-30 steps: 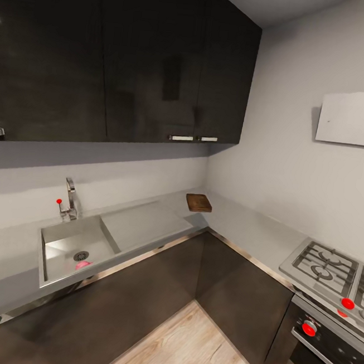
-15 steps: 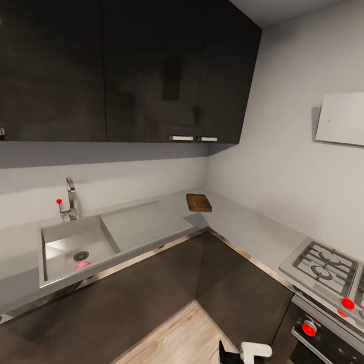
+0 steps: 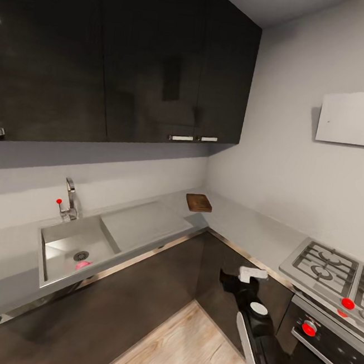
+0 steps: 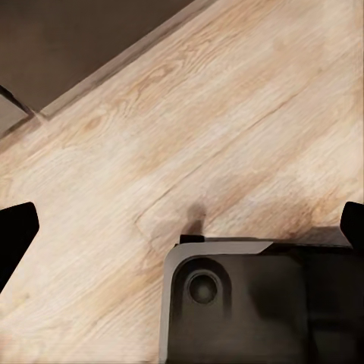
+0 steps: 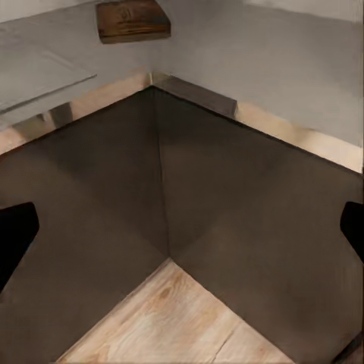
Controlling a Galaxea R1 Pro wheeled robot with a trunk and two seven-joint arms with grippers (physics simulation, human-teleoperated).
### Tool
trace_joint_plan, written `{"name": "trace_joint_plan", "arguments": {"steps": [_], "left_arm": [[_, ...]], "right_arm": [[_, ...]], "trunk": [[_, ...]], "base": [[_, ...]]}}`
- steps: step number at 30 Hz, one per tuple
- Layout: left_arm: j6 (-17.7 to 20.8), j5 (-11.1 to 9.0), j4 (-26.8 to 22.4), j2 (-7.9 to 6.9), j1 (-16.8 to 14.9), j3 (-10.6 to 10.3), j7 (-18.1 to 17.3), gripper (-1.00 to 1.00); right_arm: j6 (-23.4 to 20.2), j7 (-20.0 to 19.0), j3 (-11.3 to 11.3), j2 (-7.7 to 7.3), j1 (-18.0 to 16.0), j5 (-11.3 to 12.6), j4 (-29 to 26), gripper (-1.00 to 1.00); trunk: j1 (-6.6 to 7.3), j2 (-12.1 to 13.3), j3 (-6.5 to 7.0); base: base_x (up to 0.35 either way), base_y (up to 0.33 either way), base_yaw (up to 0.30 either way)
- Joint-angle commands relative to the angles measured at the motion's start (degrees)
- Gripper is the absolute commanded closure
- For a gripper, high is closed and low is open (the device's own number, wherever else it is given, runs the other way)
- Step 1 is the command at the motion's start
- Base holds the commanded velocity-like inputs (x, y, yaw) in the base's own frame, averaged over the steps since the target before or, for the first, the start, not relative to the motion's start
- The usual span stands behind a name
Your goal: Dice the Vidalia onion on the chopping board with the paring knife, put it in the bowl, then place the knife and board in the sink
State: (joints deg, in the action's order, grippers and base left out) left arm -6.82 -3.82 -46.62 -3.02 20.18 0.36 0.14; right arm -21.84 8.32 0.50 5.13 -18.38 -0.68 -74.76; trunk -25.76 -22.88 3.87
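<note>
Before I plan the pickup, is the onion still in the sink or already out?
In. The Vidalia onion lies on the sink floor beside the drain.

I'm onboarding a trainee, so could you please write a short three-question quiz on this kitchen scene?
1. True or false: the board lies in the sink.
2. Where is the onion? A) on the stove B) in the sink basin near the drain C) on the board
3. Fill in: the right hand, fingers spread wide, is raised in front of the dark corner ____.

Key: 1. False; it lies on the counter in the corner. 2. B. 3. cabinets.
</note>
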Motion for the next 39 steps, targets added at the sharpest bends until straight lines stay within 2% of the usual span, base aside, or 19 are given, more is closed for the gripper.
{"name": "trace_joint_plan", "arguments": {"steps": [1,2,4,5,6,7,9,10,14,19,23,30,39], "left_arm": [[-0.11,-0.40,0.64,0.01,0.03,-0.03,0.03,-1.00],[-0.11,-0.40,0.80,0.02,0.03,-0.02,0.03,-1.00],[-0.12,-0.40,1.18,0.03,0.03,-0.01,0.03,-1.00],[-0.12,-0.42,1.24,0.03,0.03,-0.01,0.04,-1.00],[-0.12,-0.43,1.34,0.03,0.03,-0.05,0.04,-1.00],[-0.12,-0.42,1.36,0.03,0.03,-0.06,0.04,-1.00],[-0.18,-0.41,1.38,0.16,0.03,-0.14,0.04,-1.00],[-0.18,-0.40,1.40,0.26,0.03,-0.15,0.04,-1.00],[-0.21,-0.33,1.41,1.09,0.03,-0.12,0.03,-1.00],[-0.15,-0.36,1.58,1.27,0.03,-0.10,0.04,-1.00],[-0.13,-0.39,3.02,1.34,0.03,-0.09,0.04,-1.00],[-0.13,-0.40,5.80,1.58,-0.04,0.07,0.04,-1.00],[-0.05,-0.48,6.14,1.70,-0.06,0.08,0.04,-1.00]], "right_arm": [[-2.36,0.36,0.08,0.38,-3.26,-0.09,0.64,-1.00],[-3.02,0.43,0.09,0.47,-4.34,-0.09,1.09,-1.00],[-5.09,1.01,0.11,0.69,-9.07,-0.11,3.94,-1.00],[-5.40,1.23,0.11,0.71,-10.36,-0.12,4.98,-1.00],[-6.00,2.04,0.12,0.73,-14.45,-0.16,8.82,-1.00],[-6.13,2.32,0.12,0.74,-15.85,-0.19,10.26,-1.00],[-6.51,3.89,0.12,0.69,-25.81,-0.66,20.73,-1.00],[-6.53,4.05,0.12,0.68,-27.59,-0.76,22.56,-1.00],[-6.50,4.58,0.12,0.54,-41.91,-1.17,37.50,-1.00],[-6.48,4.37,0.01,0.52,-51.51,-0.95,45.71,-1.00],[-6.32,3.20,0.10,0.44,-52.26,-0.71,46.66,-1.00],[-6.29,-6.14,0.07,-0.15,-52.37,-1.12,46.89,-1.00],[-6.04,-7.03,0.11,-0.21,-52.30,-1.25,47.44,-1.00]], "trunk": [[-0.02,-0.03,-0.01],[-0.02,-0.03,-0.01],[-0.02,-0.03,-0.01],[-0.02,-0.03,-0.01],[-0.02,-0.03,-0.01],[-0.02,-0.03,-0.01],[-0.02,-0.03,-0.01],[-0.02,-0.03,-0.01],[-0.02,-0.03,-0.01],[-0.02,-0.03,-0.01],[-0.02,-0.03,-0.01],[-0.02,-0.03,-0.01],[-0.02,-0.03,-0.01]], "base": [[0.000,0.000,0.000],[0.000,0.000,0.000],[0.000,0.000,0.000],[0.000,0.000,0.000],[0.000,0.000,0.000],[0.000,0.000,0.000],[0.000,0.000,0.000],[0.000,0.000,0.000],[0.000,0.000,0.000],[0.004,0.000,0.000],[0.165,0.000,0.000],[0.325,0.000,0.000],[0.345,0.000,0.000]]}}
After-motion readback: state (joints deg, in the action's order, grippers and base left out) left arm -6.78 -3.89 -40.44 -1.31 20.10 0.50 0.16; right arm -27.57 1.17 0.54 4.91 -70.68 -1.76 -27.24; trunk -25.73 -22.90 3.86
